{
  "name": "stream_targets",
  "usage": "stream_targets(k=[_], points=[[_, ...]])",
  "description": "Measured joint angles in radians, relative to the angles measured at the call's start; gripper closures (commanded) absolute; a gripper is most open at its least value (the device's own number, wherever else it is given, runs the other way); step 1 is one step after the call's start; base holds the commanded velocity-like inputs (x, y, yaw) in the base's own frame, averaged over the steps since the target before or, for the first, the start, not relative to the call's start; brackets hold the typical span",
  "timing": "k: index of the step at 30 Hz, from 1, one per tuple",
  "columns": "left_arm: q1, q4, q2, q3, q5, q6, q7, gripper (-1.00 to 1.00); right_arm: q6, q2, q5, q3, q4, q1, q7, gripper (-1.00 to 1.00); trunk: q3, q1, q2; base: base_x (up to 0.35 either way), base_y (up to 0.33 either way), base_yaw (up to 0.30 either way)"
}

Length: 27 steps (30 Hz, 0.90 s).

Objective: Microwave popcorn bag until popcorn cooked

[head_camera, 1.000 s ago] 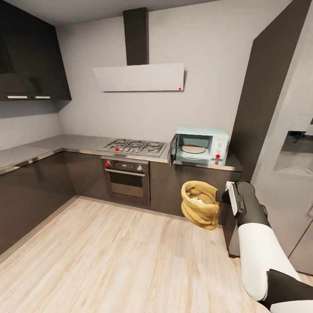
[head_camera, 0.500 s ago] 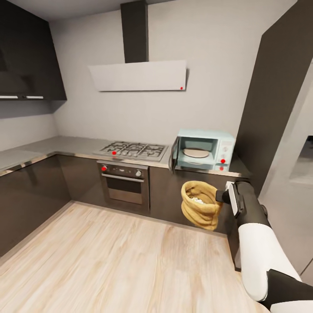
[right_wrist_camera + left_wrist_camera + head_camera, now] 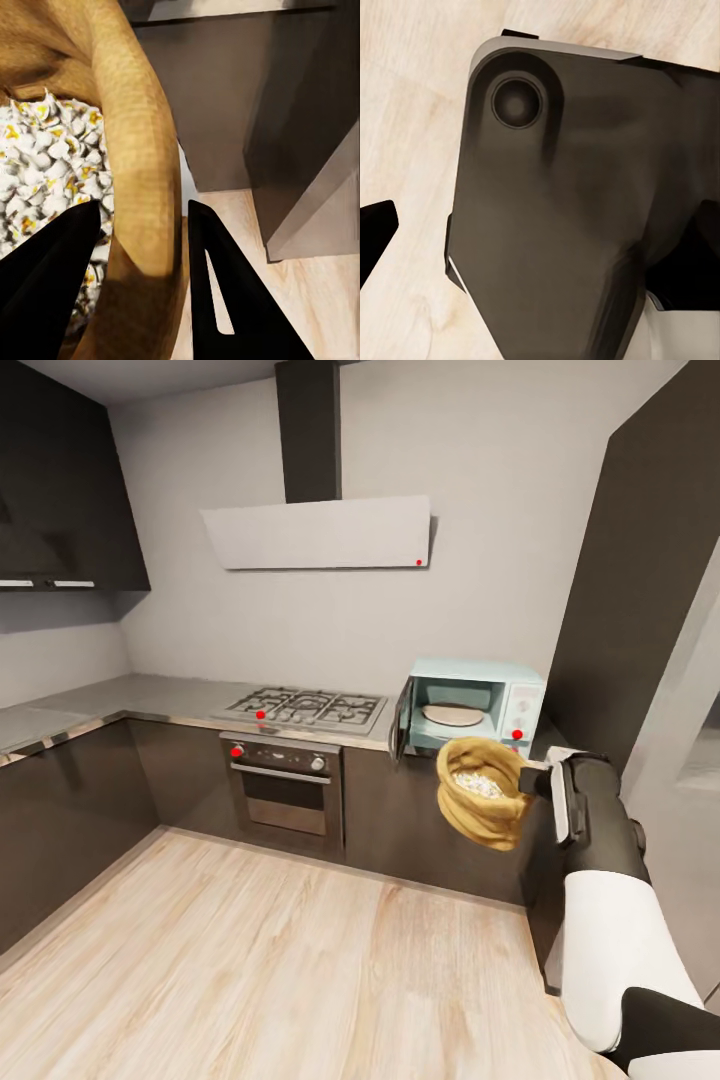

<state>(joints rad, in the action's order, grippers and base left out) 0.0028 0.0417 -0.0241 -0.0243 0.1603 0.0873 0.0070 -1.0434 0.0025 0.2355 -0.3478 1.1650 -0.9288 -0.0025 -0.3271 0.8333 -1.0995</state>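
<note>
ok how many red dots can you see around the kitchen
5 red dots: one on the range hood, one on the gas hob, one on the oven's left knob, two on the microwave, the lower partly hidden by the popcorn bag.

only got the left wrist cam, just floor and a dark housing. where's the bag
Observer: The right gripper holds the popcorn bag in the air, in front of the microwave.
Operator: how are the fingers on it
Observer: One finger inside the mouth, one outside, pinching the bag's rim.
Operator: microwave door open
Observer: Yes, swung open to the left, with the turntable bare.
</note>
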Motion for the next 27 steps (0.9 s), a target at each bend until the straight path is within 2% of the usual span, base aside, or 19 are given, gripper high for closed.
stream_targets(k=[3, 8, 18, 20, 24, 27], points=[[0.000, 0.000, 0.001, 0.000, 0.000, 0.000, 0.000, -1.00, 0.000, -0.009, 0.000, 0.000, 0.006, 0.000, 0.000, 1.00, 0.000, 0.000, 0.000, 0.000, 0.000, 0.000], [0.000, 0.000, 0.001, 0.000, 0.000, 0.000, 0.000, -1.00, 0.000, -0.012, -0.003, 0.043, 0.006, 0.000, 0.000, 1.00, 0.000, 0.000, 0.000, 0.000, 0.000, 0.000], [0.000, 0.000, 0.001, 0.000, -0.002, 0.000, 0.000, -1.00, 0.000, -0.012, -0.004, 0.049, -0.008, -0.001, 0.000, 1.00, 0.000, 0.000, 0.000, 0.000, 0.000, 0.000], [0.000, 0.000, 0.001, 0.000, -0.002, 0.000, 0.000, -1.00, 0.000, -0.012, -0.004, 0.048, -0.038, -0.028, -0.002, 1.00, 0.000, 0.000, 0.000, 0.000, 0.000, 0.000], [0.000, 0.000, 0.000, 0.000, -0.002, 0.000, 0.000, -1.00, 0.000, -0.012, -0.002, 0.046, -0.174, -0.131, -0.008, 1.00, 0.000, 0.000, 0.000, 0.000, 0.000, 0.000], [0.000, 0.000, 0.000, 0.000, -0.002, 0.000, 0.000, -1.00, 0.000, -0.013, 0.002, 0.044, -0.240, -0.196, -0.011, 1.00, 0.000, 0.000, 0.000, 0.000, 0.000, 0.000]])
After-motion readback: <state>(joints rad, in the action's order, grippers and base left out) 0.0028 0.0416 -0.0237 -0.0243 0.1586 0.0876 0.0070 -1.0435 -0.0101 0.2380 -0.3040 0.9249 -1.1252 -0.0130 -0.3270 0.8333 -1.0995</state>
